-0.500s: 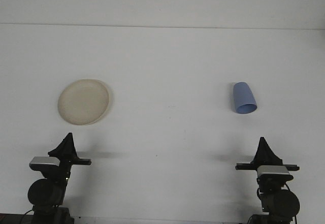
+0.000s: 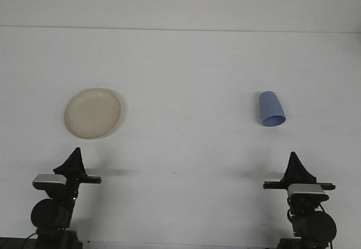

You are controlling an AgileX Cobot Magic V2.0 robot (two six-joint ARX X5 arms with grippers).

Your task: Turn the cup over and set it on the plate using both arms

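A blue plastic cup [image 2: 271, 109] lies on its side on the white table [image 2: 186, 74], its open mouth turned toward the robot. Taking the cup as landmark, the cream plate [image 2: 92, 112] sits flat far to its left, well apart from it. The right gripper [image 2: 293, 157] hangs nearer the robot than the cup and slightly to its right, holding nothing. The left gripper [image 2: 78, 152] is far left of the cup, just nearer than the plate, also empty. Both taper to a point, fingertips together.
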